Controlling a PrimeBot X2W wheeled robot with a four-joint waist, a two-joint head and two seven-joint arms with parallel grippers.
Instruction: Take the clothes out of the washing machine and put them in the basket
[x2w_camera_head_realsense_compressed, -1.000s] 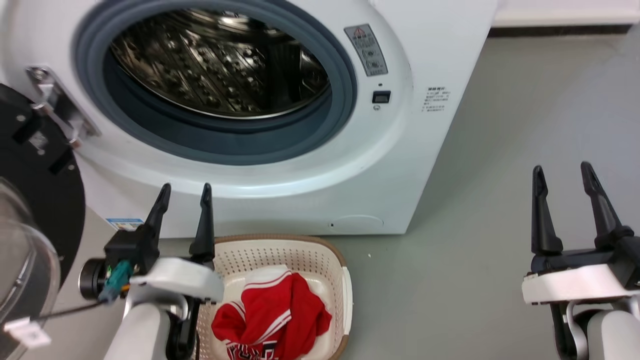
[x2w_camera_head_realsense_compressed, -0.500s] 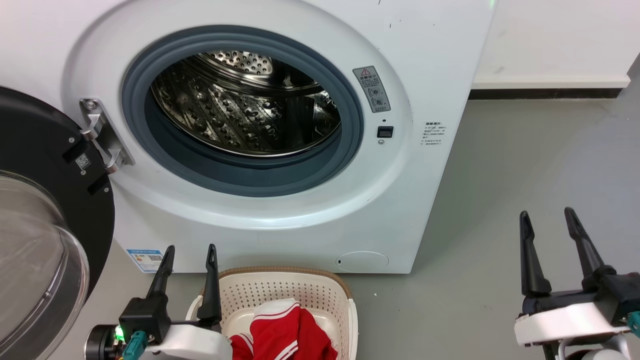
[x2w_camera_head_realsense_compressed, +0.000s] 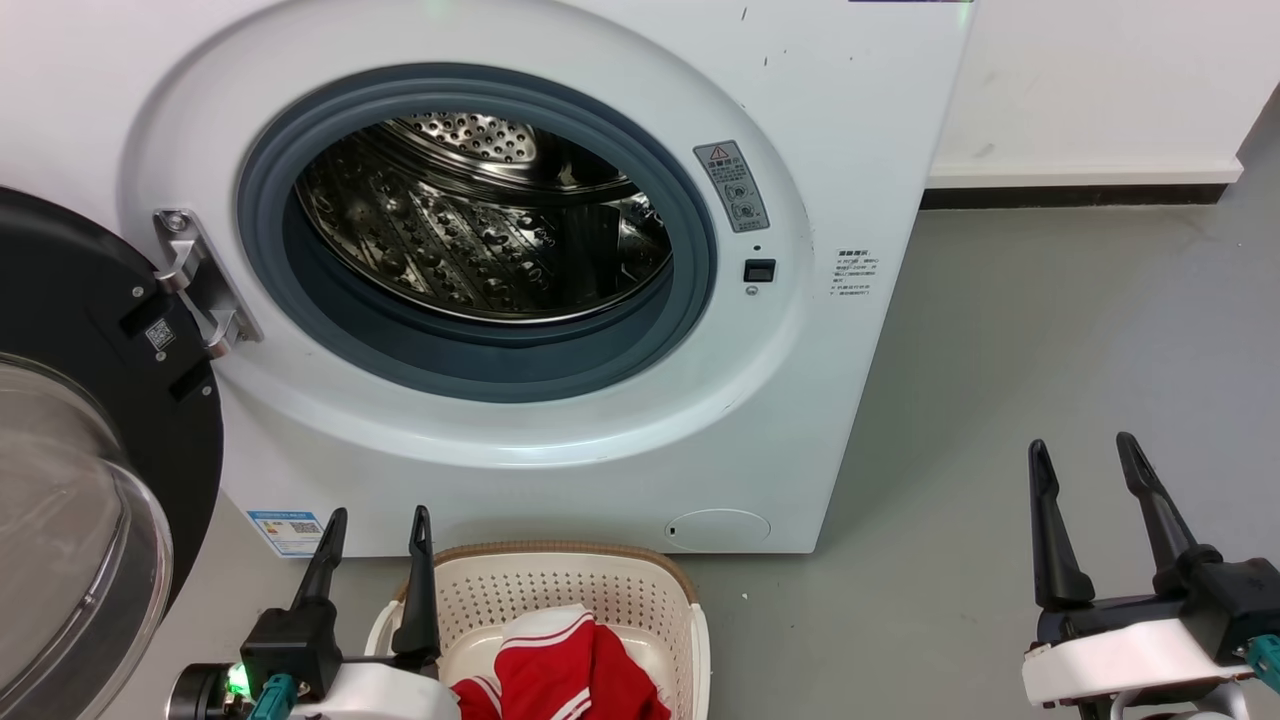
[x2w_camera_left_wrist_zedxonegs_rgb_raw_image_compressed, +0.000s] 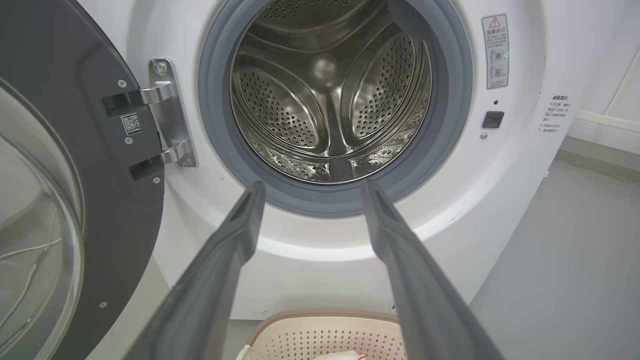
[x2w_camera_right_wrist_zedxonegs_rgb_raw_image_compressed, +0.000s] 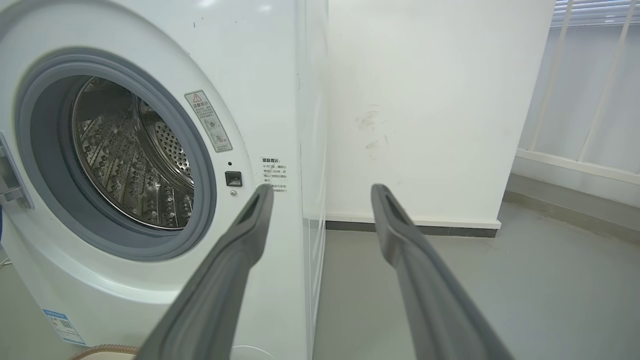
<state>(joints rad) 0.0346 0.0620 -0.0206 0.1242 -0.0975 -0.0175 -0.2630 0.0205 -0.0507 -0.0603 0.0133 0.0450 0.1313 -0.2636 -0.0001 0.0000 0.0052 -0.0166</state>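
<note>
The clothes (x2w_camera_head_realsense_compressed: 575, 670) lie in the basket (x2w_camera_head_realsense_compressed: 600, 590); left gripper (x2w_camera_head_realsense_compressed: 379, 512) and right gripper (x2w_camera_head_realsense_compressed: 1080, 441), both spread empty, should lift clear carefully.

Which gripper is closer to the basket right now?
The left gripper: it stands right beside the basket, at its left rim; the right gripper is well off, over the floor.

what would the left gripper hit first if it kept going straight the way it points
Most likely the washing machine, at the lower lip of its grey rubber ring, which the left gripper points at; depth is unclear.
</note>
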